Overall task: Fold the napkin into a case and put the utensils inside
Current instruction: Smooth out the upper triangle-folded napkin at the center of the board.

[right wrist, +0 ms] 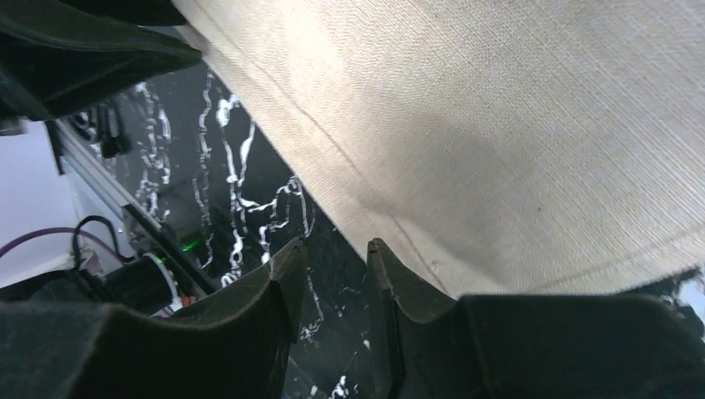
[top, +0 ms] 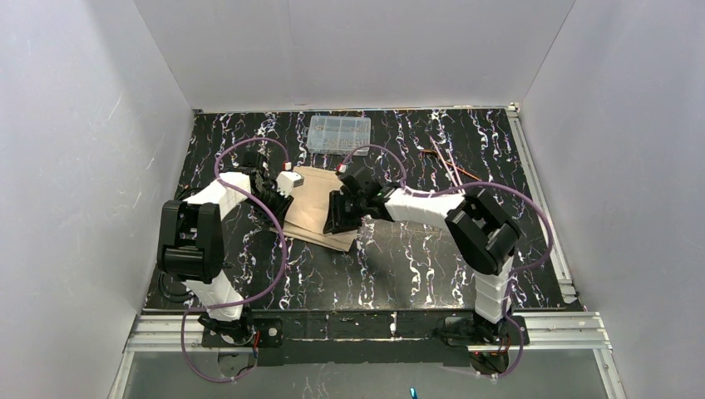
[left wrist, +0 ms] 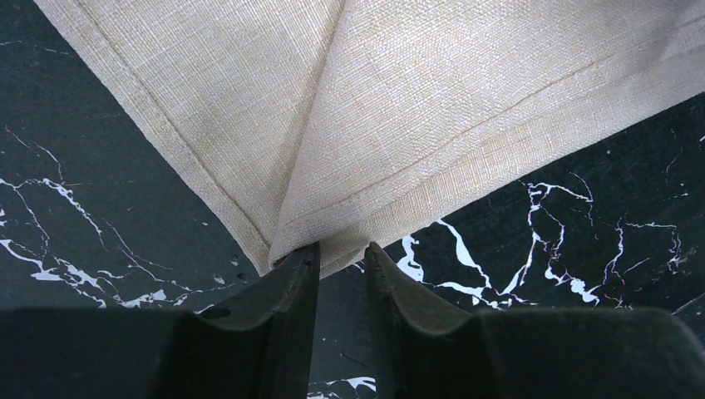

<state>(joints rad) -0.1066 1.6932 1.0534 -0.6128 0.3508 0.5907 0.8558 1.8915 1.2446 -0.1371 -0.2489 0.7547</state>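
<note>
The beige napkin [top: 314, 206] lies partly folded on the black marbled table, one layer turned over along a diagonal crease [left wrist: 324, 108]. My left gripper [top: 283, 189] is at its left corner. In the left wrist view, the left gripper [left wrist: 341, 249] is open a narrow gap, its fingertips touch the folded corner, and the napkin's hemmed edge shows between them, with table below it. My right gripper [top: 337, 223] stands over the napkin's near right edge. In the right wrist view, the right gripper [right wrist: 332, 245] is open beside the hemmed napkin [right wrist: 515, 125], with nothing between its fingers. The copper utensils [top: 447, 166] lie at the back right, apart from the cloth.
A clear plastic compartment box [top: 339, 133] stands at the back, just beyond the napkin. White walls close in the table on three sides. Purple cables [top: 278, 249] loop off both arms. An aluminium rail [top: 366, 328] runs along the near edge.
</note>
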